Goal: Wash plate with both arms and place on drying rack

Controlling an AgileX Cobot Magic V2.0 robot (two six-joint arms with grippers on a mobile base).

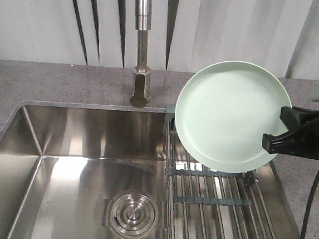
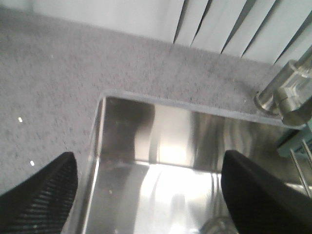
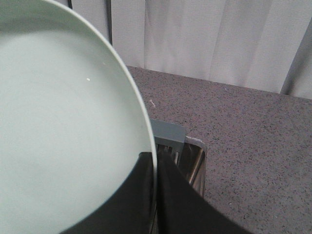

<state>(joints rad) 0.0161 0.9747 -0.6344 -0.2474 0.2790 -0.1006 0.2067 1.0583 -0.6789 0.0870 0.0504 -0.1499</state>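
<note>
Front view: plate (image 1: 232,115) tilted on edge over far end of rack (image 1: 219,202), right gripper (image 1: 270,141) pinching its right rim. Left gripper (image 2: 148,168) spread wide, empty, over sink (image 2: 126,131) far-left corner; right arm nearer.

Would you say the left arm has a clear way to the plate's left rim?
Probably yes: the left gripper is open at the left edge of the sink, and only open basin separates it from the plate, in the right gripper.

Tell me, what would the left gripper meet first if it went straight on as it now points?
The left gripper would probably meet the sink's back wall; nothing shows before its open jaws, though depth is unclear.
</note>
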